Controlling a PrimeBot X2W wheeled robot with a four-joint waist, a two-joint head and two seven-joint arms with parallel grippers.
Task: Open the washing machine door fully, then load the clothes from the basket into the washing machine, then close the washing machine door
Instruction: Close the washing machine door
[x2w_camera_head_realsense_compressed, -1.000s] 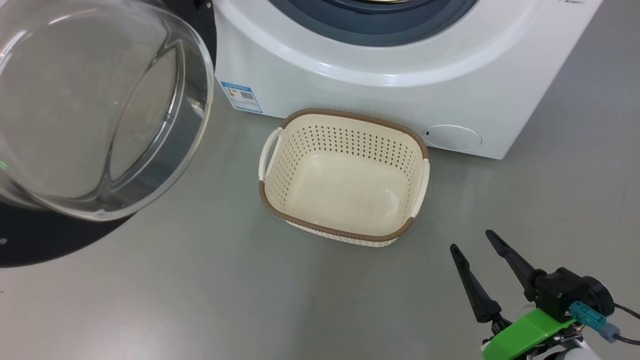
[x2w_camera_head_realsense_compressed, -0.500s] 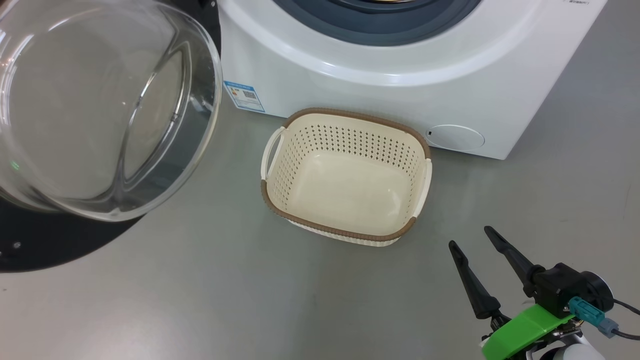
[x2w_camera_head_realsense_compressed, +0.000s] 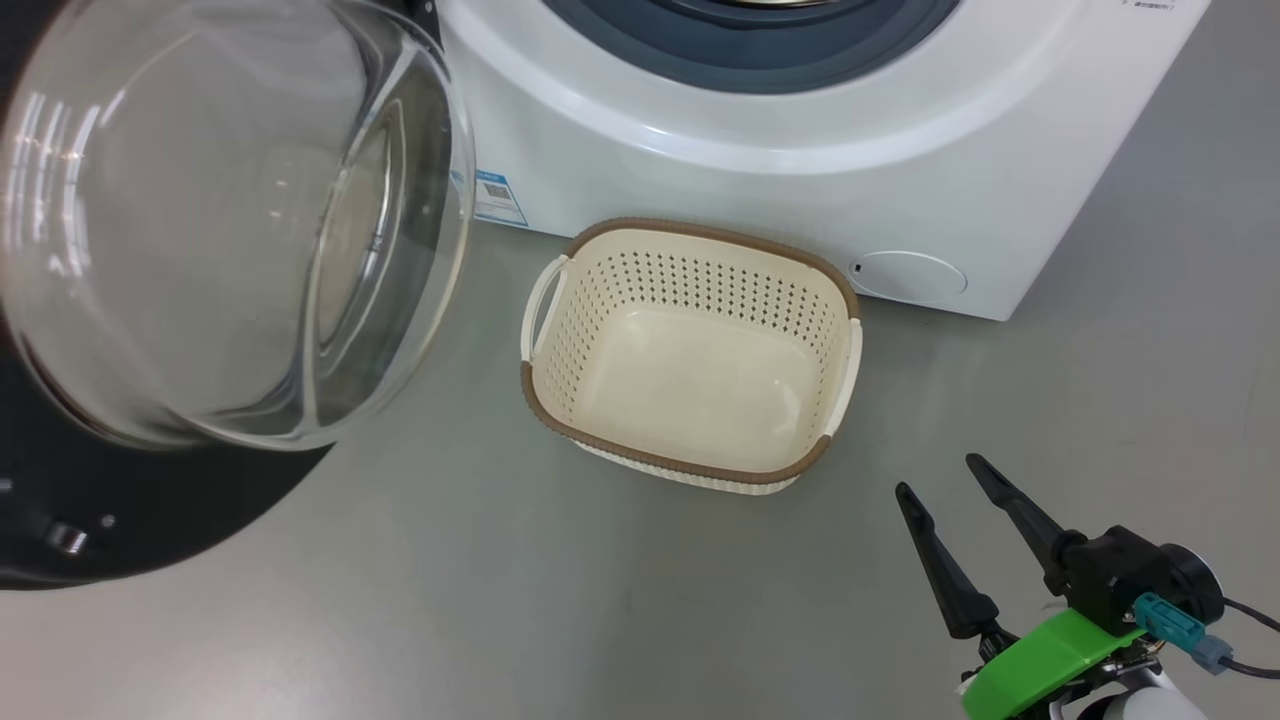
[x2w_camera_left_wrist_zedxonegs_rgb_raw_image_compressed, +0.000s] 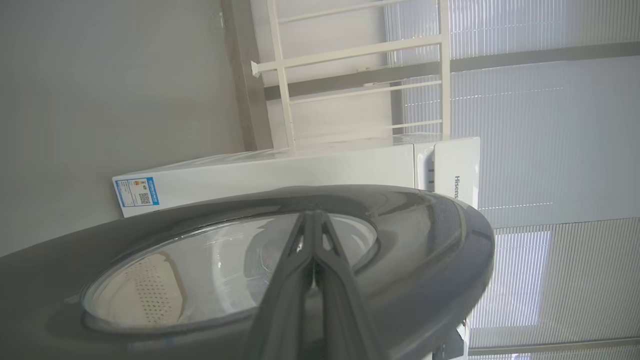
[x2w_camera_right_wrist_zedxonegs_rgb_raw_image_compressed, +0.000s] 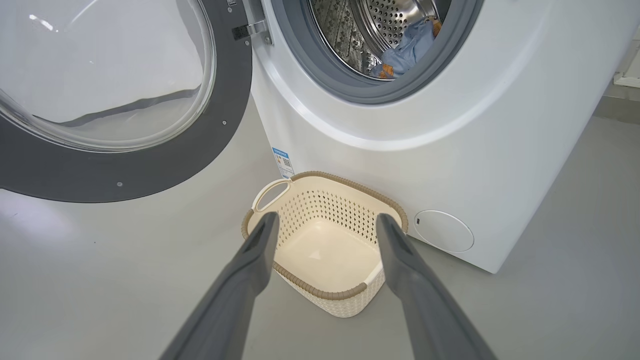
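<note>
Closing the door (x2w_camera_head_realsense_compressed: 230, 230) looks like the step in hand: basket (x2w_camera_head_realsense_compressed: 700, 290) empty, clothes (x2w_camera_right_wrist_zedxonegs_rgb_raw_image_compressed: 407, 47) inside the washing machine (x2w_camera_head_realsense_compressed: 760, 190). Left gripper (x2w_camera_left_wrist_zedxonegs_rgb_raw_image_compressed: 314, 215), fingers together, lies at the door's outer face; right gripper (x2w_camera_head_realsense_compressed: 938, 474) hangs spread, empty. Next, swing the door shut.

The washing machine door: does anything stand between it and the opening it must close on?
Nothing visible does. The washing machine door stands swung out to the left, the blue garment lies inside the drum behind the grey seal, and the basket sits on the floor below the opening.
</note>
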